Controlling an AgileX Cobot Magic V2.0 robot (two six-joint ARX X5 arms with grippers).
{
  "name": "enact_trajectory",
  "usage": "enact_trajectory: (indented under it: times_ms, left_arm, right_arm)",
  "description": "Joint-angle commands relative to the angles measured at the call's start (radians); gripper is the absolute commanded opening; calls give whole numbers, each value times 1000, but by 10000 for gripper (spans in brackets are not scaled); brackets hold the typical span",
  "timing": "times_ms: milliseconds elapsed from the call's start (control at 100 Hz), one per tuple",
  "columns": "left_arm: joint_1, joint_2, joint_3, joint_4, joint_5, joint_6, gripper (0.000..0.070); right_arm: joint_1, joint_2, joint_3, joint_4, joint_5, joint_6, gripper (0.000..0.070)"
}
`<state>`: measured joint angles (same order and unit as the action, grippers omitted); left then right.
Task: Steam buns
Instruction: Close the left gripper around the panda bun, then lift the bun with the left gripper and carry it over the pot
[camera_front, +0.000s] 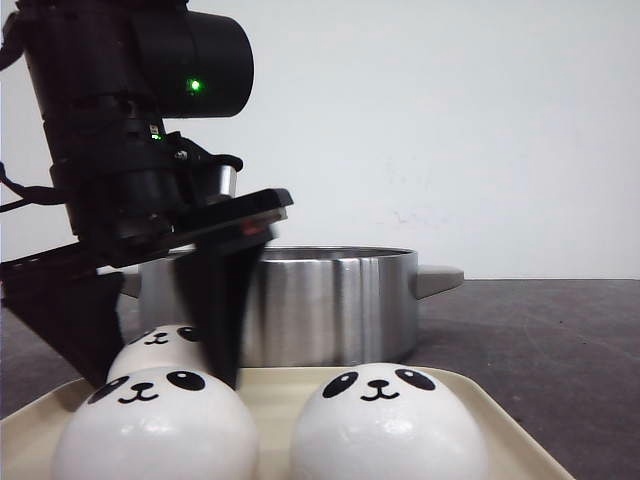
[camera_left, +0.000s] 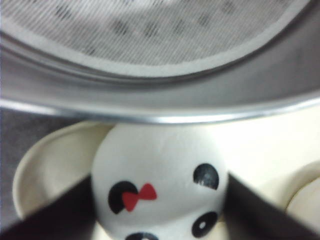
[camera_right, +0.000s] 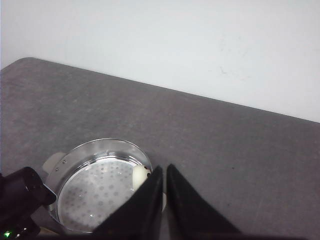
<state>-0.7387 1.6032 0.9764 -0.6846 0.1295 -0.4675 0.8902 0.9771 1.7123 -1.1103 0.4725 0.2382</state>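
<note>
Three panda-faced buns show on the cream tray (camera_front: 512, 440): one at the front left (camera_front: 150, 425), one at the front right (camera_front: 385, 425), one behind at the left (camera_front: 155, 345). My left gripper (camera_front: 160, 372) reaches down over that back bun. In the left wrist view this bun (camera_left: 160, 170), with a red bow by one ear, rests on the tray with both fingers of the left gripper (camera_left: 160, 176) against its sides. Another bun (camera_right: 140, 176) lies inside the steel pot (camera_right: 100, 185). My right gripper (camera_right: 164, 168) hangs high above the pot, shut and holding nothing.
The steel pot (camera_front: 330, 300) with side handles stands just behind the tray on the dark grey table (camera_front: 560, 340). Its rim (camera_left: 150, 107) passes close over the held bun. A white wall closes off the back. The left arm (camera_right: 20, 200) shows beside the pot.
</note>
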Motion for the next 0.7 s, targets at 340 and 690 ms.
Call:
enact_trajectory:
  times_ms: [340, 690]
  left_arm:
    - [-44, -180, 44, 31, 2, -4, 0]
    - [43, -225, 187, 47, -2, 92, 3]
  right_arm:
    - [12, 8, 19, 1, 7, 11, 4]
    - [12, -7, 19, 5, 3, 17, 4]
